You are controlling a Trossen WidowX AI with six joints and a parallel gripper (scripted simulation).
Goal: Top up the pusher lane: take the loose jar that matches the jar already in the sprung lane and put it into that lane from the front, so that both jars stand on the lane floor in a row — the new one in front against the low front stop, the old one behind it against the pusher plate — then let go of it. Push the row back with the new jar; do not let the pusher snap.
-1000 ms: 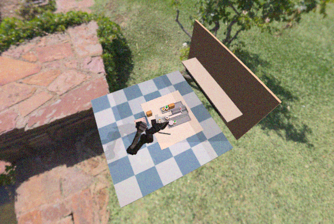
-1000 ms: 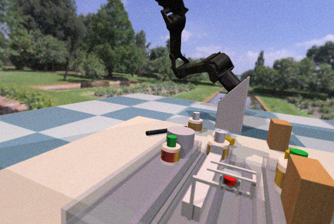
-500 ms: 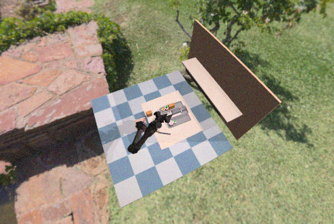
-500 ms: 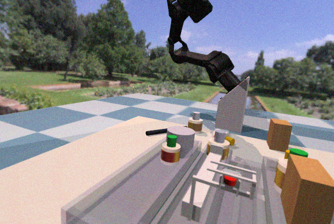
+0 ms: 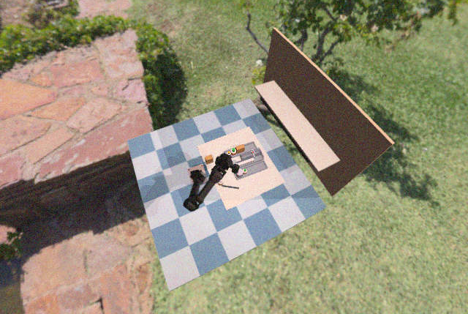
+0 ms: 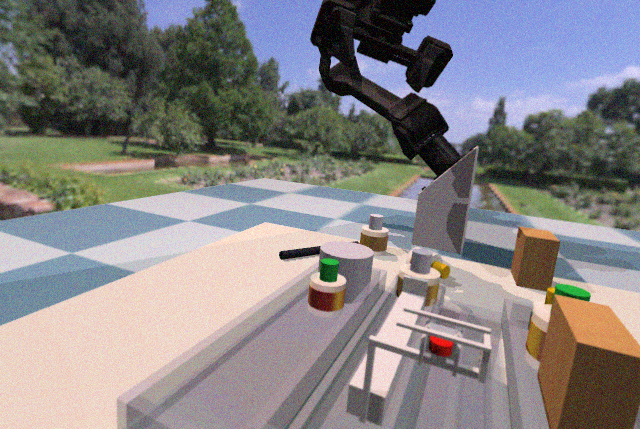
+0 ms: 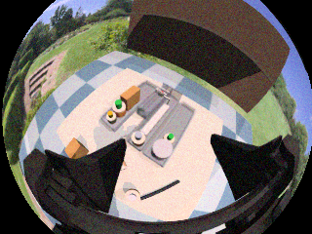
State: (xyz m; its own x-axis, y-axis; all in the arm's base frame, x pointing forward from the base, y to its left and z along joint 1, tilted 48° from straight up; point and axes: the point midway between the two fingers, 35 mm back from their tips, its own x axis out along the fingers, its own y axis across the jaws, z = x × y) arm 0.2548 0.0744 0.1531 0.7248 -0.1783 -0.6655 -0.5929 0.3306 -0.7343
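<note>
I have the tool [image 7: 168, 142] spread almost to its full width with nothing between its fingers. It hangs well above the bench [image 6: 103, 341], and the wrist camera looks down on the whole layout.

The loose jar [image 6: 374, 233], with a gold body, pale collar and small grey cap, stands upright on the bare bench top in front of the grey lane rack [image 6: 248, 362], apart from it. In the wrist view it sits low in the frame, near the left finger and untouched. A short black rod [image 6: 299, 252] lies flat just beside it.

Its match, a grey-capped jar [image 6: 421, 271] with the same gold body, stands at the front end of the middle lane. Behind it, further along that lane, I see a pale frame of thin bars with a red disc [image 6: 440, 345] under it. I cannot tell whether this jar touches the front stop or the plate behind it.

In the neighbouring lane a green-capped jar [image 6: 326, 287] with a red and gold body stands just beside a plain grey cylinder [image 6: 346, 259]. On the far side of the rack, a jar with a wide green lid [image 6: 571, 292] stands beside an orange block [image 6: 589, 367], and a second orange block [image 6: 535, 257] stands near the rack's front corner.

The arm [image 5: 209, 184] reaches from its base on the checkered floor [image 5: 211, 253] over the bench edge.
</note>
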